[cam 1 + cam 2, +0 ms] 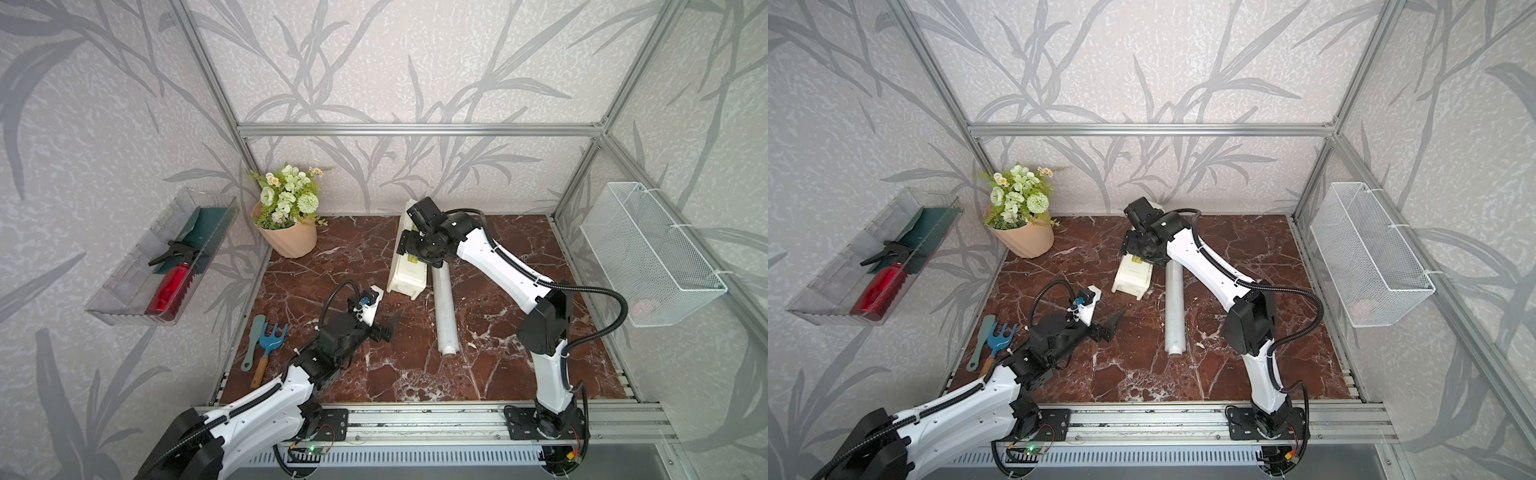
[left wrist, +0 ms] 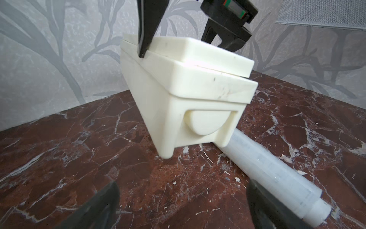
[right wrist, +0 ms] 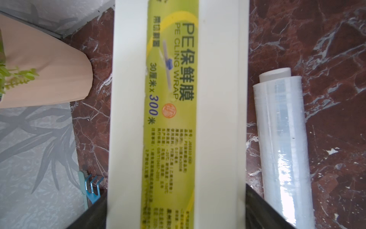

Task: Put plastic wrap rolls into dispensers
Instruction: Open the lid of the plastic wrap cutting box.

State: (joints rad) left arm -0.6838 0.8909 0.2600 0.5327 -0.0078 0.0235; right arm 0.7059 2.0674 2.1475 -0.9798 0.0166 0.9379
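The dispenser (image 1: 409, 274) (image 1: 1133, 277), a long cream-white box with a yellow-green label (image 3: 172, 99), is held lid up over the marble table, running front to back. My right gripper (image 1: 415, 254) (image 3: 176, 204) reaches down over its middle, one black finger pressed against each long side. The plastic wrap roll (image 1: 444, 316) (image 1: 1174, 316) (image 3: 283, 148) lies on the table just right of the box, parallel to it. My left gripper (image 1: 388, 326) (image 2: 182, 190) stands open and empty, low over the table, facing the box's near end (image 2: 198, 123).
A peach flower pot (image 1: 286, 237) stands at the back left. Small garden tools (image 1: 266, 345) lie by the left edge. A clear wall tray (image 1: 124, 291) holds a red bottle. A white wire basket (image 1: 648, 253) hangs on the right wall.
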